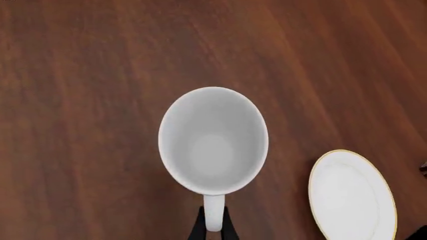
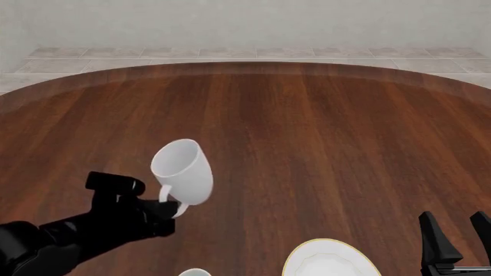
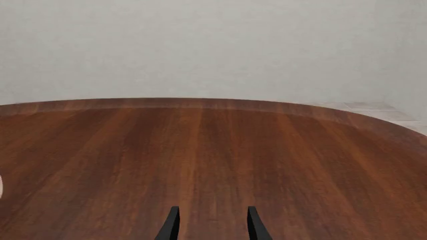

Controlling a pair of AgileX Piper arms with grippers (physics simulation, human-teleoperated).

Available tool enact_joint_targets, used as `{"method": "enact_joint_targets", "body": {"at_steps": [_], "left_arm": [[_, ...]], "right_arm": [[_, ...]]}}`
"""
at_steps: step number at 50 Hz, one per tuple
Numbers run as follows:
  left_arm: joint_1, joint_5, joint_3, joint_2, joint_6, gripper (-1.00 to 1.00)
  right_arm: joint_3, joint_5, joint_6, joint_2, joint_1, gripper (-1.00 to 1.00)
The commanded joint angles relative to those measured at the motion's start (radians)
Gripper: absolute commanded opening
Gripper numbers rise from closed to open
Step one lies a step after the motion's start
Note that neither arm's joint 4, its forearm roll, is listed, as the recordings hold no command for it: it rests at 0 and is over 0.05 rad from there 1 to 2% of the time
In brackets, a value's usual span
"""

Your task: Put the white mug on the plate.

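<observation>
White mug (image 2: 183, 171): held off the table (image 2: 322, 132) by its loop handle, tilted, mouth facing up and toward the far left in the front view; the left wrist view looks straight into its empty bowl (image 1: 213, 141).
Table: dark brown wood with a rounded far edge; it fills most of every view, with a pale wall and tiled floor beyond.
Left arm: black, comes in from the lower left of the front view.
Plate (image 2: 332, 260): white with a thin gold rim, flat on the near part of the table, to the right of the mug and apart from it; also seen at the edge of the left wrist view (image 1: 352, 195).
Left gripper (image 2: 170, 210): pinching the mug's handle between its black fingers (image 1: 197, 229).
Right gripper (image 2: 454, 236): near right corner, fingers spread, holding nothing, over bare wood (image 3: 212, 225).
Other white cup (image 2: 193, 272): only a sliver shows at the near edge.
</observation>
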Motion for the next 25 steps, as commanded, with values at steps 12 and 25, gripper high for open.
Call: {"method": "enact_joint_targets", "body": {"at_steps": [12, 25], "left_arm": [[-0.117, 0.059, -0.032, -0.04, -0.017, -1.0], [-0.159, 0.064, -0.052, -0.022, -0.015, -1.0]], "right_arm": [[0.0, 0.0, -0.001, 0.0, -0.001, 1.0], [0.0, 0.0, -0.001, 0.0, 0.0, 1.0]]}}
